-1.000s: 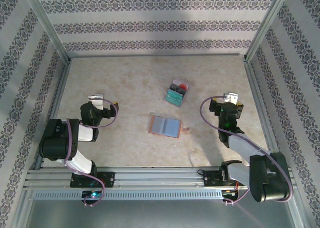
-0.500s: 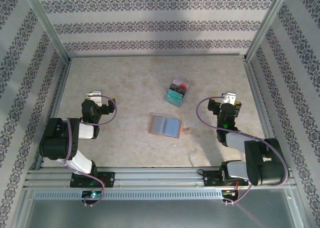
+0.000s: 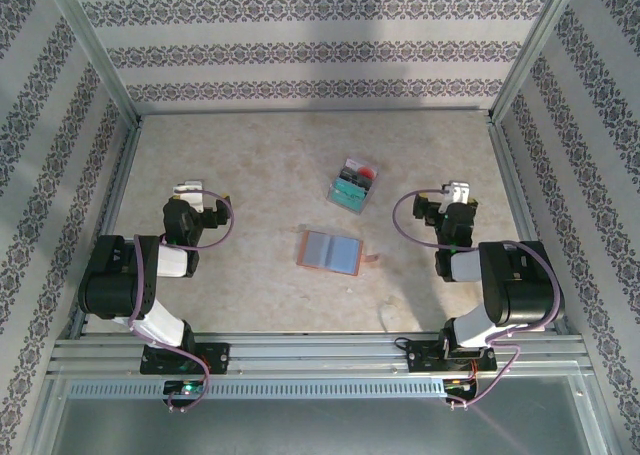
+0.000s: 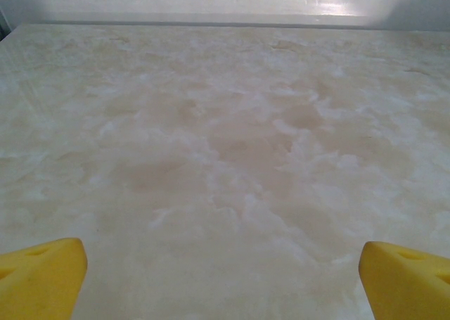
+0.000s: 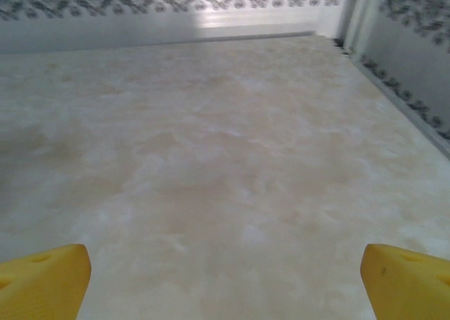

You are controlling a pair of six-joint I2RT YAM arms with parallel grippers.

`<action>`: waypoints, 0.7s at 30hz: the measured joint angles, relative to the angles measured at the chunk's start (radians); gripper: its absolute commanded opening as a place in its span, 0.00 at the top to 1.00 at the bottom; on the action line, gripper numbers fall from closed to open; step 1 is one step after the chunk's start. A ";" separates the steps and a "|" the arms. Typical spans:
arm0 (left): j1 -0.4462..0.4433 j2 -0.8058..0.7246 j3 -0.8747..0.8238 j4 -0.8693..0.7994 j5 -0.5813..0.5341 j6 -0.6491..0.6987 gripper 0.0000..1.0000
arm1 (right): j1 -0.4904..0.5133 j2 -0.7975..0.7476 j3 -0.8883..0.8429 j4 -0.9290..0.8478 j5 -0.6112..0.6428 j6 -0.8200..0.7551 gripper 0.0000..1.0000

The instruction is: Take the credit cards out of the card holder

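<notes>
— Yellow pads (image 4: pixel 42 281) sit in the two bottom corners of the left wrist view, far apart. So the left jaws are spread wide?
— Yes, wide, with nothing between them but bare cream marbled table (image 4: pixel 225 158). The right wrist view gives the same: two yellow pads (image 5: pixel 42 281) at the corners, the right jaws spread wide and holding nothing.
— Where do they stand, seen from above?
— The left arm (image 3: pixel 130 275) is folded on the left side of the table, its jaws pointing towards the back wall. The right arm (image 3: pixel 510 285) is folded likewise on the right side. Both sets of jaws are well apart from the task's things.
— And the card holder (image 3: pixel 332 252)?
— Flat and open in the middle of the table, between the two arms. Its grey-blue inside faces up, with a brown rim. A small brown tab (image 3: pixel 371 261) sticks out at the middle of its right edge.
— Any cards in its pockets?
— Too small to tell from above.
— The credit cards (image 3: pixel 354 184)?
— A small stack lies on the table beyond the card holder, a little to the right and apart from it. It is teal on the near part, red at the far end, with a pale edge.
— Around all that?
— Patterned walls (image 3: pixel 300 50) on three sides, and a metal rail (image 3: pixel 320 360) along the near edge where the arms are bolted.
</notes>
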 measured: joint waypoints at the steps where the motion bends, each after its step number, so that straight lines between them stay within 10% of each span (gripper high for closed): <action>1: 0.000 0.000 0.000 0.000 0.000 0.000 0.01 | 0.000 0.000 0.015 -0.011 -0.025 -0.004 0.02; 21: 0.000 0.000 0.000 0.000 -0.002 0.000 0.01 | -0.032 0.000 0.037 -0.027 -0.321 -0.034 0.02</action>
